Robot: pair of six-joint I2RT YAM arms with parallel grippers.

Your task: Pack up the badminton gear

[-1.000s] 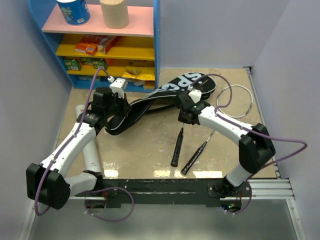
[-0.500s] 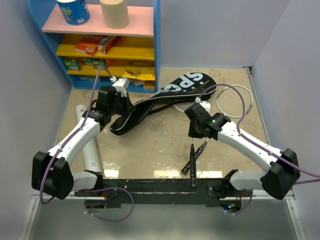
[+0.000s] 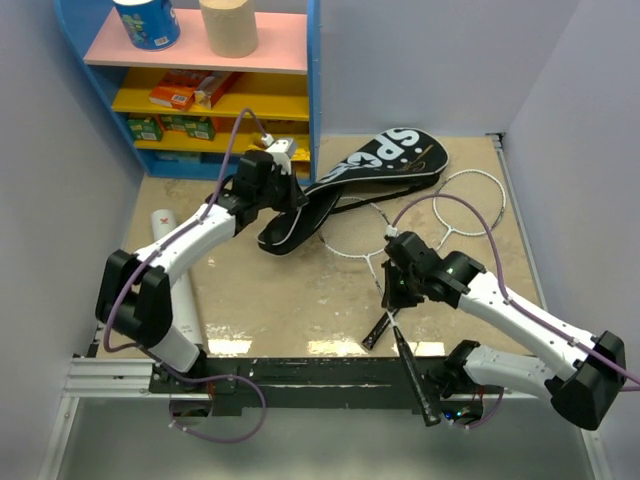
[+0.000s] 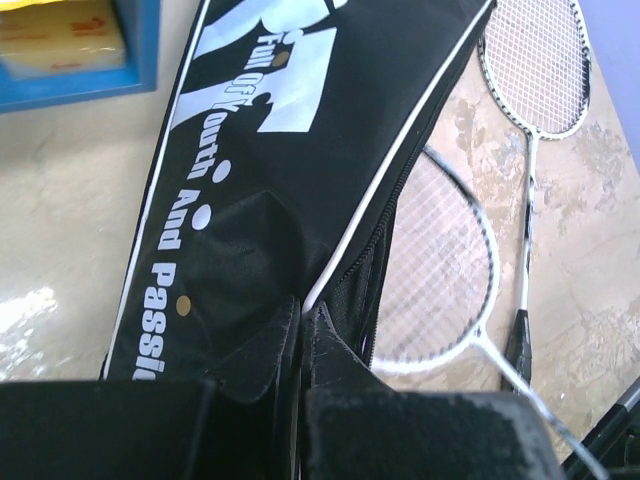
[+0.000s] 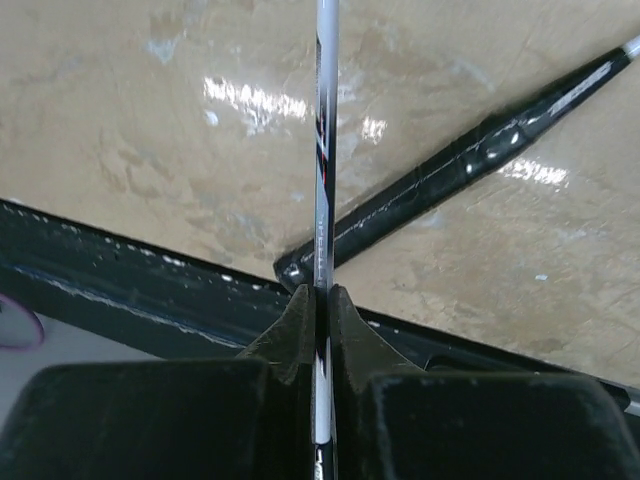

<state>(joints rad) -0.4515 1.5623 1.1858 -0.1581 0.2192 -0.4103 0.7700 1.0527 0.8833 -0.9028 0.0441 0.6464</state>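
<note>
In the right gripper (image 5: 322, 300), the racket (image 3: 413, 374) runs near-far, handle nearest.

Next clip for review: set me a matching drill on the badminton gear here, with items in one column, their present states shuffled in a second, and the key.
1. black bag
2. white tube
3. nearer racket
4. farther racket

A. lies free, head toward the right side
B. shaft clamped in the right gripper
C. lies along the left side of the table
D. edge pinched by the left gripper

Pairs: 1-D, 2-C, 3-B, 4-A
</note>
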